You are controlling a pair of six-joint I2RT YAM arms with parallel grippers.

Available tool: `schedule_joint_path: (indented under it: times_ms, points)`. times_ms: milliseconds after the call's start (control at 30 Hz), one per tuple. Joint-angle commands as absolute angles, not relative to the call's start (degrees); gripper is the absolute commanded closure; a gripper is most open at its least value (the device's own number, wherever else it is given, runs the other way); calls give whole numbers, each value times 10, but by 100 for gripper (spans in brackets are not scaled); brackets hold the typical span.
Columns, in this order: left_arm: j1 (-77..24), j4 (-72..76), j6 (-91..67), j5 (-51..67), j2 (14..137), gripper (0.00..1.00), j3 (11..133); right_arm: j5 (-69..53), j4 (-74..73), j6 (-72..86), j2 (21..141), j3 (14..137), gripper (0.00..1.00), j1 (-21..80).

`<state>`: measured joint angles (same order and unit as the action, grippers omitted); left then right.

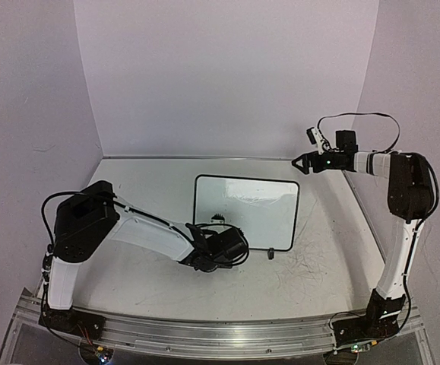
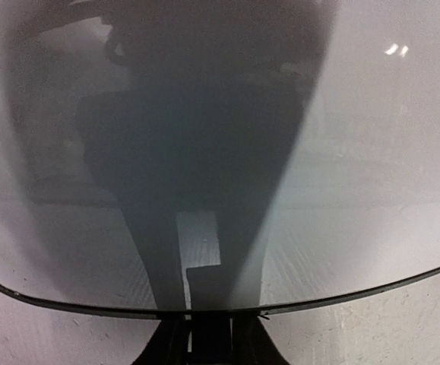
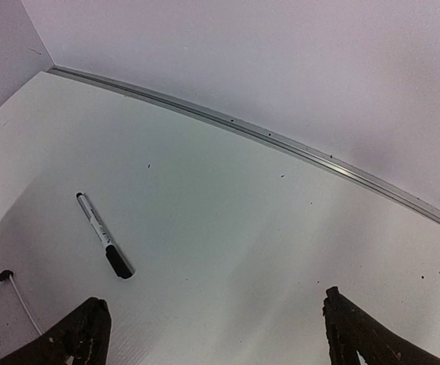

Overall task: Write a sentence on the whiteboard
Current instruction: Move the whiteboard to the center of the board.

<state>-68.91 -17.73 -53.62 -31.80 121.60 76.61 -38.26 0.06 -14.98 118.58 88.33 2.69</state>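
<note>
At mid-desk (image 1: 144, 190) the whiteboard (image 1: 246, 209) rests. Left fingers (image 2: 244, 348) sit at its near edge, seemingly close together; whether they grip it I cannot tell. A skewed pinch there could skid or tip it. Right fingers (image 3: 83, 338) gape empty, well apart from the marker (image 3: 104, 236).

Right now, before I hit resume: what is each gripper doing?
Left gripper: fingers nearly together at the whiteboard's near edge; a grip cannot be told.
Right gripper: open, holding nothing.
</note>
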Motion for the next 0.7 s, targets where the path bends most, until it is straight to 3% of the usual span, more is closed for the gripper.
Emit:
schedule_joint_path:
  times_ms: [0,267,667]
  points:
    - [-667,-176,-510,-349,1193,88,728,-390,23,-156,1158,880,2,41]
    - [-661,-153,-523,-379,1120,100,617,-376,12,-173,1173,891,2,68]
    - [-658,-145,-552,-398,1035,100,502,-271,-111,-220,1266,997,2,160]
